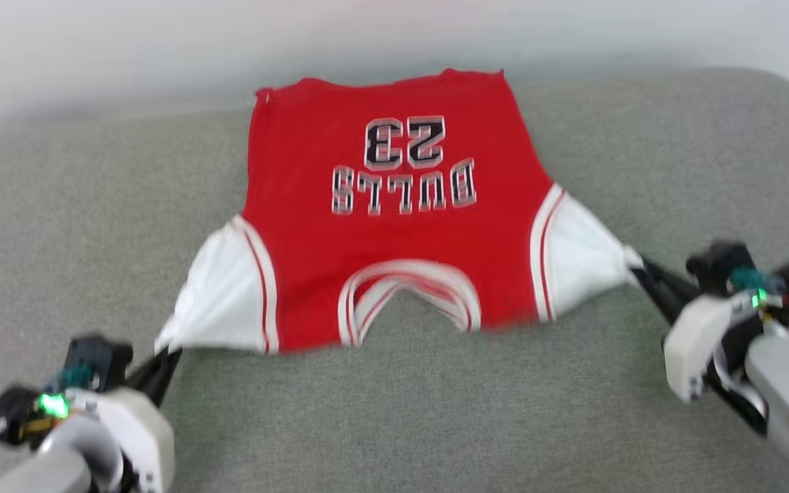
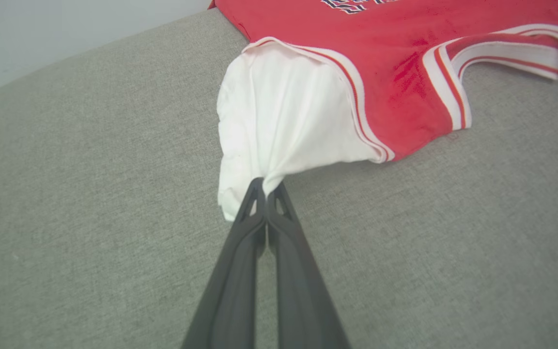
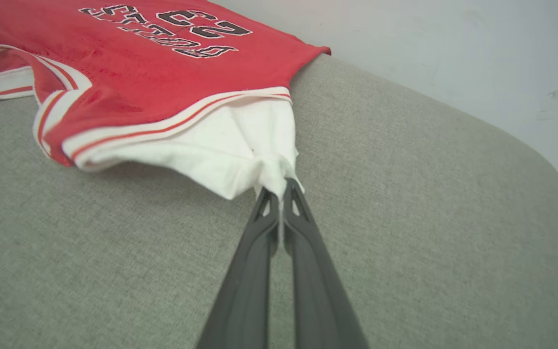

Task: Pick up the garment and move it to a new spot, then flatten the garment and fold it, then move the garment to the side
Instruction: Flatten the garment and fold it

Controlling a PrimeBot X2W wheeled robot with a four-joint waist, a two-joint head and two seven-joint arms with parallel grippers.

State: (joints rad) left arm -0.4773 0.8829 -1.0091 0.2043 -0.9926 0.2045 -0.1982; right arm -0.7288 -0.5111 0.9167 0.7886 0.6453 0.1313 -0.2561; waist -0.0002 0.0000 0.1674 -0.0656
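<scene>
Red garment (image 1: pixel 394 226) taut on grey surface (image 1: pixel 394 424); left gripper (image 1: pixel 167 350) and right gripper (image 1: pixel 634 267) clamped on its opposite ends. Uneven pull could slip one pinch.

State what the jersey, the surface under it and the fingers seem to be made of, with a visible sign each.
The jersey: soft matte knit cloth; it gathers into folds where pinched.
The surface: grey woven fabric, perhaps padded; fine weave, rounded corner.
The fingers: dark moulded plastic, probably; smooth, slight sheen, cut-out tips.
</scene>
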